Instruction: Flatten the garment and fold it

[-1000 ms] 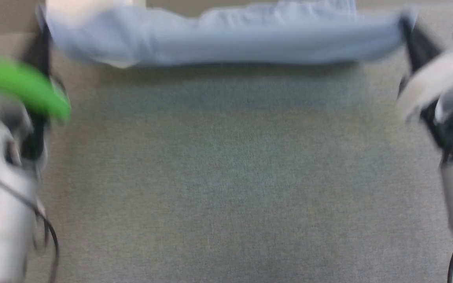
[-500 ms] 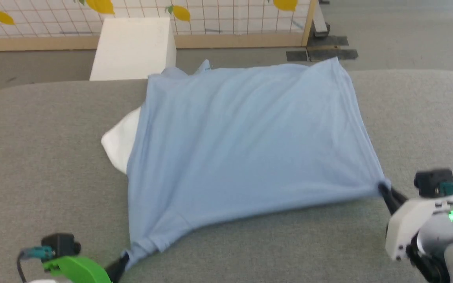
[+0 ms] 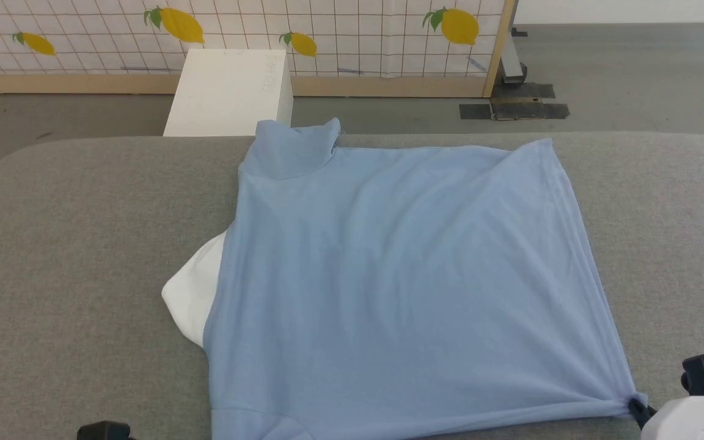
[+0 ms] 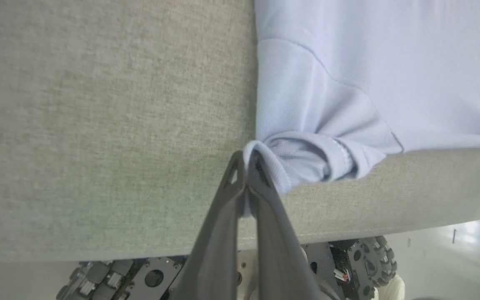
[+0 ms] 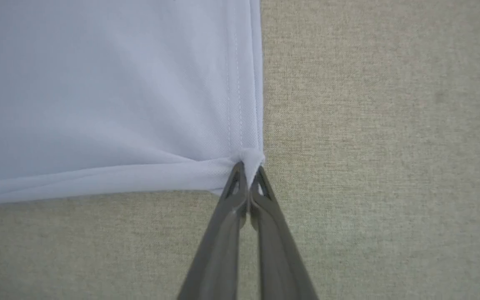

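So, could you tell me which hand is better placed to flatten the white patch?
Left, probably: the white patch juts from the garment's left edge, the side where the left hand pinches the near corner; the right hand holds the opposite near corner.

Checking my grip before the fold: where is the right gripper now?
Head view, lower right: the right gripper pinches the garment at its near right corner, low over the grey padded surface.
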{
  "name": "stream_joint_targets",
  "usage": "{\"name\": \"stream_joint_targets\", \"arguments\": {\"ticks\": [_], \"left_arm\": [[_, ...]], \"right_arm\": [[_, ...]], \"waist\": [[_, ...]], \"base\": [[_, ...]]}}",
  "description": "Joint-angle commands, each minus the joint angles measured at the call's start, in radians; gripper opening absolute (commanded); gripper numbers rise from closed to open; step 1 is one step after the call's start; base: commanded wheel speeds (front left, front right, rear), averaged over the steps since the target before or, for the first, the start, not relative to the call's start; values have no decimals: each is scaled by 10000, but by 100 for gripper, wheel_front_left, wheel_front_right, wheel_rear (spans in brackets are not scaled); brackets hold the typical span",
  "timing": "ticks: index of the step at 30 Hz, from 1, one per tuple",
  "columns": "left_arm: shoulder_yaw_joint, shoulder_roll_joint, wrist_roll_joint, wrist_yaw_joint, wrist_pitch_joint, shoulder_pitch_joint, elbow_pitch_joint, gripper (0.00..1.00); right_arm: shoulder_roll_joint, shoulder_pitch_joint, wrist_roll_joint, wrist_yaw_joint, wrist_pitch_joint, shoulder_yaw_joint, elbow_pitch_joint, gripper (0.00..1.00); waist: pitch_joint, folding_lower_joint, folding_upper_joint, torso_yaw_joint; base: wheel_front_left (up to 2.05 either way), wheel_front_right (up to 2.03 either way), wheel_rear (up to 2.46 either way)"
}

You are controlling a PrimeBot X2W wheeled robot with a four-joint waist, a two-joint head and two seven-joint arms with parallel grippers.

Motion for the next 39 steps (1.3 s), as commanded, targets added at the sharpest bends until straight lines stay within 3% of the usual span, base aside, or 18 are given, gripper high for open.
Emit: {"name": "stream_joint_targets", "arguments": {"ticks": [1,9,14,17,28,32,39], "left_arm": [[-35,17,369,-131,-394,-37,-126,0],[-362,-829,2762,-695,-3936,-1358,290,0],[-410,-1139,3730,-710,-5260,-2521,934,0],[-411,-1200,3980,-738,-5469,-3288,1362,0],[-254,-990,3886,-1367,-4827,-6372,3459,0],[-310,-805,3523,-1434,-3313,-7420,4885,0],[-495,-789,2790,-1494,-1279,-7638,5926,0]], "right_arm": [[82,166,39,-19,-157,-119,-159,0],[774,158,182,-19,-2441,-205,83,0],[678,-524,66,-19,-3647,155,418,0],[445,-1099,-8,-19,-3956,367,539,0],[-587,-3580,21,-19,-3574,1300,1878,0],[-1048,-5018,403,-19,-2859,1982,2965,0],[-1376,-6061,1267,-19,-1429,2623,4161,0]], "waist": [[57,1,0,-17],[191,1,0,-227],[315,1,0,-463],[466,1,0,-624],[1438,1,0,-795],[2027,1,0,-791],[2297,1,0,-688]], "base": [[0,0,0],[0,0,0],[0,0,0],[0,0,0],[0,0,0],[0,0,0],[0,0,0]]}}
